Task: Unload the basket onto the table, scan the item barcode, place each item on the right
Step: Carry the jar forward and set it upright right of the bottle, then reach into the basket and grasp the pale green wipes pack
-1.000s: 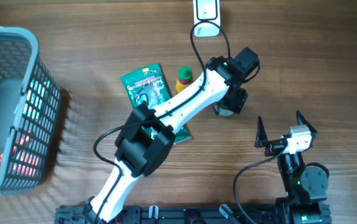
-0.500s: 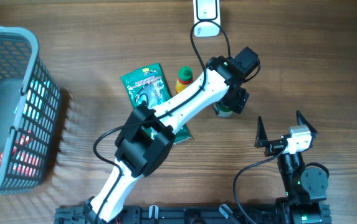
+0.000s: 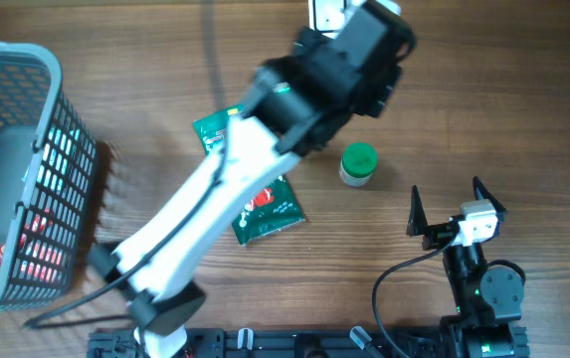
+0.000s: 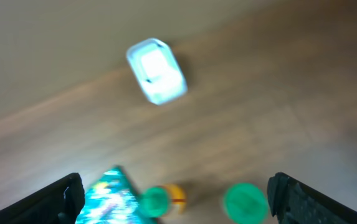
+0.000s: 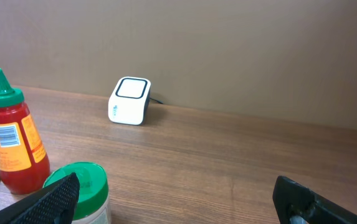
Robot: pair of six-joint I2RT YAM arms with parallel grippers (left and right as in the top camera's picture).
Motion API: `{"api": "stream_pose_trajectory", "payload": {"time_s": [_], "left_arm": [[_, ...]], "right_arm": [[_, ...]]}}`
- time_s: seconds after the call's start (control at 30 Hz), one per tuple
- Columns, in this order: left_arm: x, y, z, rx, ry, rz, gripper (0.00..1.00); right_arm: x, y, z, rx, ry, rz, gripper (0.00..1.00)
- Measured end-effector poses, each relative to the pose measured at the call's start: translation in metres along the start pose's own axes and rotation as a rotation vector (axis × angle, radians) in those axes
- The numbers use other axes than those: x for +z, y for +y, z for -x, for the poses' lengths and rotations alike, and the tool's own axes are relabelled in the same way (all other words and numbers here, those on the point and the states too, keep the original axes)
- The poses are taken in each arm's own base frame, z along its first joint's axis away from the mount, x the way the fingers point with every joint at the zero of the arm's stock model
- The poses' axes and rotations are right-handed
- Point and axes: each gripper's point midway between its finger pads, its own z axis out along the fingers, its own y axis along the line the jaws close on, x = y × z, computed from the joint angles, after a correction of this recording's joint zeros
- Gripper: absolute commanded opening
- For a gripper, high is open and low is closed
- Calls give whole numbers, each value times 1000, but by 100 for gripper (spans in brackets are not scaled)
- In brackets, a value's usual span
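Note:
A small white jar with a green lid (image 3: 358,164) stands upright and alone on the wooden table, also seen in the left wrist view (image 4: 245,200) and the right wrist view (image 5: 78,190). The white barcode scanner (image 5: 129,101) sits at the back edge (image 4: 156,70), half hidden by my left arm in the overhead view (image 3: 326,12). My left gripper (image 4: 178,199) is raised high above the table, open, with nothing between its fingers. My right gripper (image 3: 447,189) stands open to the right of the jar, holding nothing (image 5: 178,205).
A red sauce bottle with a green cap (image 5: 10,143) stands left of the jar. One green packet lies under my left arm. A grey mesh basket (image 3: 26,169) holding red items is at the far left.
My left gripper opened, let go of the green-lidded jar and rose up and back toward the scanner. The jar now stands free. The right arm has not moved.

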Motion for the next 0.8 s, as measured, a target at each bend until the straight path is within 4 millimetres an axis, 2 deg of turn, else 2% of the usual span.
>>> {"api": "stream_pose_trajectory", "payload": {"time_s": [0.1,0.2,0.23,0.27,0.3,0.43,0.5,0.7,0.77,0.8], "left_arm": [[-30,50,13,-59,-62,101,94],[-57,118,20,-171,-112,220,94],[-69,148,19,-235,-128,275,94],[-71,154,19,-258,-133,285,94],[-91,199,11,-360,-150,369,94],[-136,296,-33,-664,-149,584,93],[-157,333,-57,-796,-150,672,94],[-192,409,-127,-1089,-108,811,97],[-197,426,-151,-1168,-86,831,100],[-198,436,-171,-1232,-56,836,100]], "right_arm": [[0,0,0,0,0,0,100],[0,0,0,0,0,0,100],[0,0,0,0,0,0,100],[0,0,0,0,0,0,100],[0,0,0,0,0,0,100],[0,0,0,0,0,0,100],[0,0,0,0,0,0,100],[0,0,0,0,0,0,100],[0,0,0,0,0,0,100],[0,0,0,0,0,0,100]]}}
